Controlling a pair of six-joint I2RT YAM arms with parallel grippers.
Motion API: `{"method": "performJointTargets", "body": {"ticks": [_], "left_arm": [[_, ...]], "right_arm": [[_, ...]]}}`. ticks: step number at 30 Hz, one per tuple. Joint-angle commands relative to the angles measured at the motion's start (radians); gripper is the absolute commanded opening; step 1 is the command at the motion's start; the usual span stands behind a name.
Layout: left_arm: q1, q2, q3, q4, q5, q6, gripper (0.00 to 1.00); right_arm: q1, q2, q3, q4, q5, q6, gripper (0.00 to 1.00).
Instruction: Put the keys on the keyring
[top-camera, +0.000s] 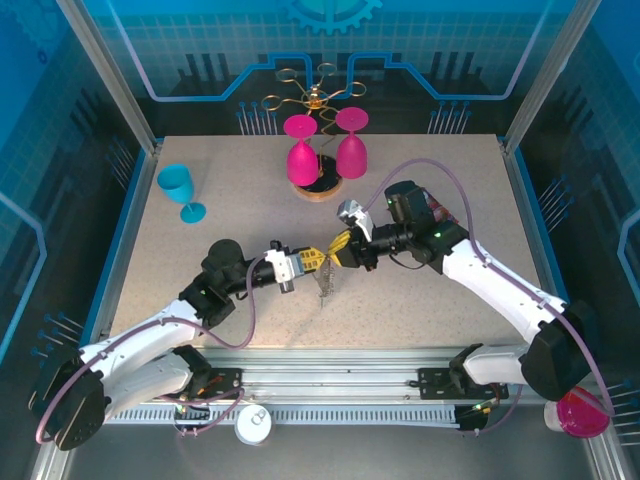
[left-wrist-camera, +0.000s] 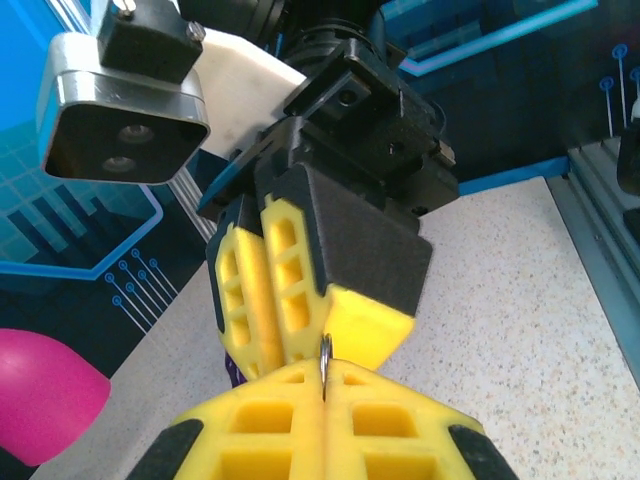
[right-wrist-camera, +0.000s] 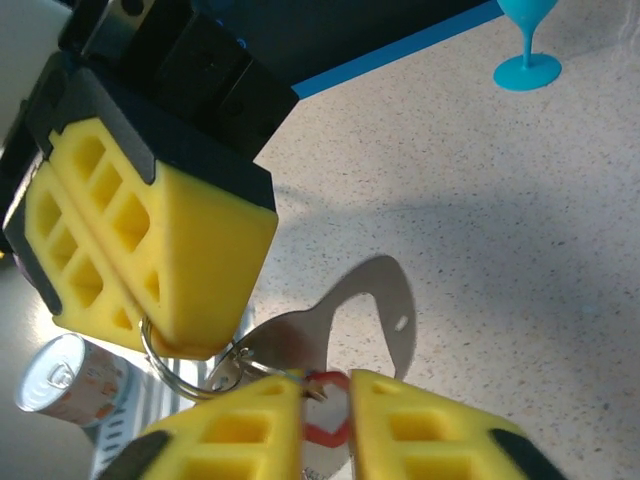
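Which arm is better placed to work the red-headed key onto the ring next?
Right, probably: the right gripper has the red-headed key just beyond its parted, empty fingers, beside the ring; the left gripper is shut on that ring, steadying it.

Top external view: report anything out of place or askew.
Two things sit off the tabletop, past the front rail: a pink glass by the right arm's base and a small tin near the left arm's base. On the tabletop itself, nothing looks spilled or toppled.

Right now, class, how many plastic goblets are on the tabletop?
3: blue goblet at the left; left pink goblet and right pink goblet at the gold rack. A pink object beyond the near right edge may be another.
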Motion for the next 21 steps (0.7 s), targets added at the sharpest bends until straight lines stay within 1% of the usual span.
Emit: {"method": "performJointTargets", "body": {"ticks": [1, 3, 4, 7, 10, 12, 16, 21], "left_arm": [[-0.005, 0.001, -0.016, 0.106, -0.025, -0.048, 0.00], [-0.003, -0.001, -0.024, 0.116, -0.037, -0.059, 0.00], [-0.004, -0.003, -0.027, 0.121, -0.039, -0.066, 0.00], [-0.005, 0.000, -0.033, 0.134, -0.038, -0.089, 0.00], [-0.005, 0.004, -0.034, 0.134, -0.026, -0.106, 0.00], [-0.005, 0.006, -0.033, 0.131, -0.019, -0.117, 0.00], [-0.005, 0.017, -0.028, 0.129, 0.007, -0.133, 0.00], [-0.004, 0.032, -0.021, 0.141, 0.030, -0.153, 0.00]], "right_arm": [[-0.033, -0.058, -0.020, 0.039, -0.038, 0.020, 0.34], [-0.048, -0.095, -0.048, 0.063, -0.023, 0.024, 0.46], [-0.052, -0.116, -0.064, 0.074, -0.012, 0.008, 0.49], [-0.052, -0.182, -0.123, 0.131, 0.021, -0.075, 0.51], [-0.033, -0.232, -0.182, 0.190, 0.053, -0.185, 0.50], [-0.015, -0.248, -0.202, 0.226, 0.049, -0.236, 0.48], [0.022, -0.232, -0.196, 0.267, 0.045, -0.271, 0.41], [0.053, -0.191, -0.182, 0.301, 0.060, -0.295, 0.37]]}}
